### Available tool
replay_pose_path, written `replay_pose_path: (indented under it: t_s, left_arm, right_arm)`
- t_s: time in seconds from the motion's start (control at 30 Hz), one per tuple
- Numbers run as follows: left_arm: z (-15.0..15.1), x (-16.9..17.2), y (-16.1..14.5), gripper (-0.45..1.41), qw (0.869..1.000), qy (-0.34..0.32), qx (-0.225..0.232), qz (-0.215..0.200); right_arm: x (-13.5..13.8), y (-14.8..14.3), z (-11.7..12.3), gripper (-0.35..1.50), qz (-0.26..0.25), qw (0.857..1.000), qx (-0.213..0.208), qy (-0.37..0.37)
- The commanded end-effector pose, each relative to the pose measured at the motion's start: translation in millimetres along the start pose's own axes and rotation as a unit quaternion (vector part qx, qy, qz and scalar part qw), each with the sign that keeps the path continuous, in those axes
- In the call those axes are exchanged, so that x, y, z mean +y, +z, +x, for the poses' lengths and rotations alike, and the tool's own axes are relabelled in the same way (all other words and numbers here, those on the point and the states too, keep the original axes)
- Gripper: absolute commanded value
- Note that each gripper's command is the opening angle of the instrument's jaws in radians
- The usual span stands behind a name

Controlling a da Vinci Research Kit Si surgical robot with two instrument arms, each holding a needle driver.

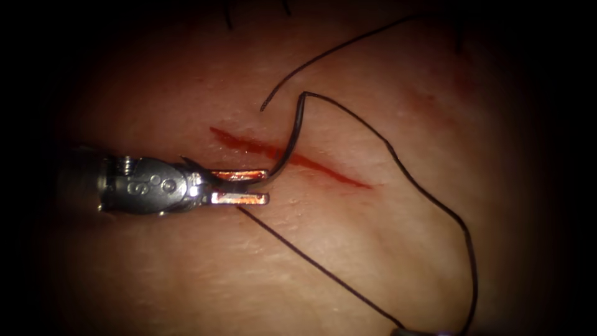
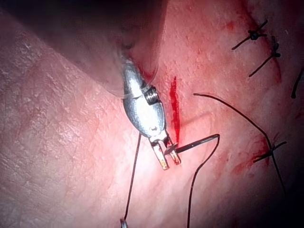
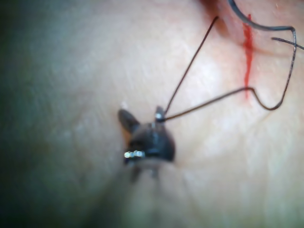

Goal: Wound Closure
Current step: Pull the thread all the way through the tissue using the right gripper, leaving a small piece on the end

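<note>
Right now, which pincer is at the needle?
The left pincer: the needle runs to it across the cut. The right pincer is at the thread, away from it.

endoscope overhead, wrist views close, perhaps oblique, sharing cut (image 1: 292, 157)

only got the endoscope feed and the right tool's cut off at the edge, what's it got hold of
Observer: In the right wrist view, two strands of thread meet at the right tool; I cannot tell whether it grips them.
Operator: any finished stitches nearby
Observer: Yes. The left wrist view shows three knotted stitches on the tissue, off to one side of the cut.
Operator: needle in the tissue?
Observer: From that angle the needle looks free of the tissue. One end sits at the left tool, whose jaws are open.
</note>
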Motion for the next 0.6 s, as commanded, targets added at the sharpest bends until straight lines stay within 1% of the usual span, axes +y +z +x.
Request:
replay_pose_path:
  t_s: [0.03,0.07,0.1,0.13,0.17,0.2,0.23,0.27,0.33,0.37,0.4,0.5,0.57,0.6]
  left_arm:
    - [-0.6,0.0,0.8,-0.45,1.0,-0.006,0.003,-0.002]
    - [-0.5,-0.5,1.0,-0.45,1.0,-0.004,0.006,-0.009]
    - [-0.2,-1.2,0.8,-0.45,1.0,-0.001,0.003,-0.007]
    - [0.3,-1.8,-0.1,-0.45,1.0,-0.002,-0.001,-0.001]
    - [0.3,-1.8,-0.1,-0.45,1.0,-0.002,-0.001,-0.001]
    - [0.8,-2.3,-1.6,-0.45,1.0,0.0,-0.005,0.003]
    - [0.8,-2.3,-1.6,-0.45,1.0,0.0,-0.005,0.003]
    - [1.1,-2.5,-2.4,-0.45,1.0,-0.002,-0.007,0.005]
    - [1.5,-2.7,-4.0,-0.45,1.0,0.001,-0.013,0.01]
    - [2.0,-3.0,-5.9,-0.45,1.0,0.001,-0.017,0.018]
    - [2.0,-3.0,-5.9,-0.45,1.0,0.001,-0.017,0.018]
    - [2.6,-3.5,-8.2,-0.45,0.999,0.004,-0.019,0.028]
    - [2.8,-3.6,-9.4,-0.45,0.999,0.005,-0.021,0.033]
    - [3.0,-3.6,-10.4,-0.45,0.999,0.007,-0.023,0.038]
  right_arm:
    - [-0.3,0.2,-0.4,1.15,-0.004,1.0,0.0,0.009]
    - [-0.4,0.0,-0.2,1.16,-0.008,1.0,0.0,0.015]
    - [-0.6,-0.6,0.6,1.21,-0.001,0.999,0.014,0.039]
    - [-1.2,-1.5,1.6,1.21,0.006,0.999,0.02,0.048]
    - [-1.2,-1.5,1.6,1.21,0.006,0.999,0.02,0.048]
    - [-1.6,-2.2,2.2,1.11,0.021,0.999,0.015,0.048]
    - [-1.6,-2.2,2.2,1.11,0.021,0.999,0.015,0.048]
    - [-1.7,-2.6,2.5,1.01,0.034,0.998,0.007,0.046]
    - [-1.3,-2.9,2.6,1.01,0.039,0.999,-0.007,0.035]
    - [-0.4,-3.0,2.6,1.23,0.036,0.999,-0.009,0.034]
    - [-0.4,-3.0,2.6,1.23,0.036,0.999,-0.009,0.034]
    - [0.8,-3.0,2.5,1.43,0.001,0.999,-0.001,0.041]
    - [1.6,-3.0,2.3,1.46,-0.012,0.999,0.0,0.044]
    - [2.4,-3.0,2.0,1.46,-0.018,0.999,-0.005,0.037]
